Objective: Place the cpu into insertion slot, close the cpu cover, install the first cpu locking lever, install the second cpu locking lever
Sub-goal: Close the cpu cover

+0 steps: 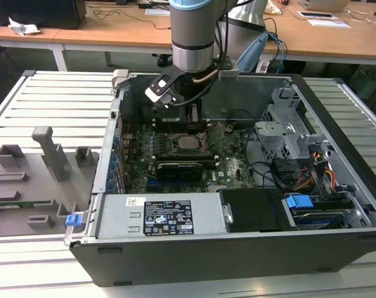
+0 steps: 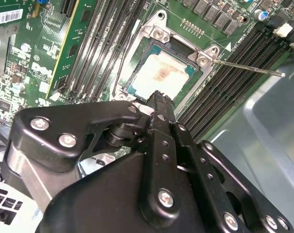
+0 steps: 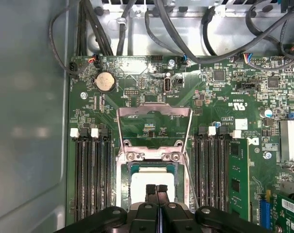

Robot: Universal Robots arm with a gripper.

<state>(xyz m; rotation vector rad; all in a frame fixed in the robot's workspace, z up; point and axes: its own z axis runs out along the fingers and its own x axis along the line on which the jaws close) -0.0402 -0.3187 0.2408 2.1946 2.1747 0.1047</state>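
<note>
First wrist view: gripper [image 3: 157, 189] pinched shut, empty, tips over cpu [image 3: 139, 180] w/ cover [image 3: 121, 187] open. Keep yr push square, off its face; 1 lever [image 2: 249, 68] looks unlatched.

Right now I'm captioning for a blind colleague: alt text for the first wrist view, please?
The shut claw sits over the pale cpu, which lies in the insertion slot on a green circuit board, black memory slots flanking it, cables beyond.

The cpu [image 3: 151, 178] lies in the insertion slot [image 3: 125, 184] on the board [image 3: 137, 82]. Long memory slots [image 3: 91, 174] run along both sides of it. The cpu cover [image 3: 154, 112] stands open just beside the slot. Your hand [image 3: 156, 190] hangs right over the cpu.
</note>
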